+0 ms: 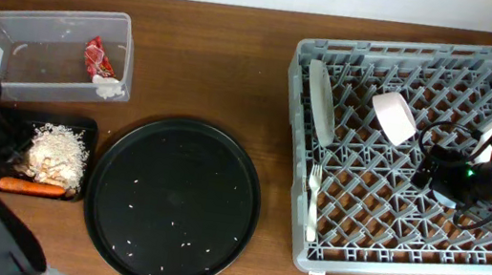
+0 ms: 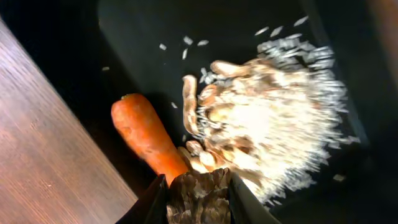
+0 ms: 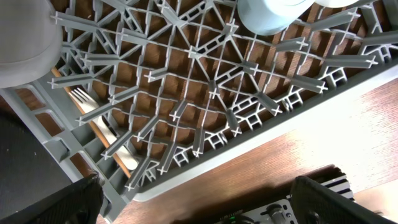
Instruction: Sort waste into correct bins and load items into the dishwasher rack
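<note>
— Where is the left gripper (image 2: 200,198)?

— Over the flat black tray (image 1: 9,162), which sits on the surface just left of the large round black tray (image 1: 173,195). Its jaws are clamped on the small brown chunk (image 2: 199,185), just above the carrot (image 2: 149,140) and the rice (image 2: 273,130).

— And the right gripper (image 3: 193,198)?

— Right of the round tray, above the dishwasher rack (image 1: 413,47). Its jaws are spread wide with nothing between them.

— What is in the rack?

— The white plate (image 1: 319,100) on edge along the side nearest the round tray, the white cup (image 1: 394,117) on its side, the fork (image 1: 314,190), the chopstick (image 3: 96,127) and the light blue cup (image 3: 270,12).

— The clear tub (image 1: 36,55)?

— Beyond the round tray to its left, holding the red wrapper (image 1: 100,57) and the tissue (image 1: 108,87).
</note>
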Robot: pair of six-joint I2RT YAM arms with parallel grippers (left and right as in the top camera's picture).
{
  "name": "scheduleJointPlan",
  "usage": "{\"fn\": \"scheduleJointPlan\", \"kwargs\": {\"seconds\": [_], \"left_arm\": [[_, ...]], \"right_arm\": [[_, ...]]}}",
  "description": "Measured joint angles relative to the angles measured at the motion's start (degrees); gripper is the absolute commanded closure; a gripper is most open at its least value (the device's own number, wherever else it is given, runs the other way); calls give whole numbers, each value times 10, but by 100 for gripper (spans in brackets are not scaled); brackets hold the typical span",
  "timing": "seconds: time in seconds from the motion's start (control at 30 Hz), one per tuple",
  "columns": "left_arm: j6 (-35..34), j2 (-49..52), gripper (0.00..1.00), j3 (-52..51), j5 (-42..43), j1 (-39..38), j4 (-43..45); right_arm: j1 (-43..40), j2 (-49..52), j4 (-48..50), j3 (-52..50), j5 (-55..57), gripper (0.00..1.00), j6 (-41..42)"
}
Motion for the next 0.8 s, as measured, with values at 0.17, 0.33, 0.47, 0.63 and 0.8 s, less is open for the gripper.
{"fn": "scheduleJointPlan", "kwargs": {"seconds": [0.17, 0.33, 0.47, 0.63, 0.8], "left_arm": [[-2, 50, 45, 0, 0, 1, 1], [-6, 50, 34, 2, 0, 1, -20], [-3, 48, 34, 61, 25, -9, -80], [15, -12, 34, 75, 49, -149, -86], [92, -23, 15, 78, 61, -389, -89]], "right_arm": [[0, 0, 0, 0, 0, 1, 0], [0, 0, 0, 0, 0, 1, 0], [0, 0, 5, 0, 0, 1, 0], [0, 0, 7, 0, 0, 1, 0], [0, 2, 14, 0, -33, 1, -16]]}}
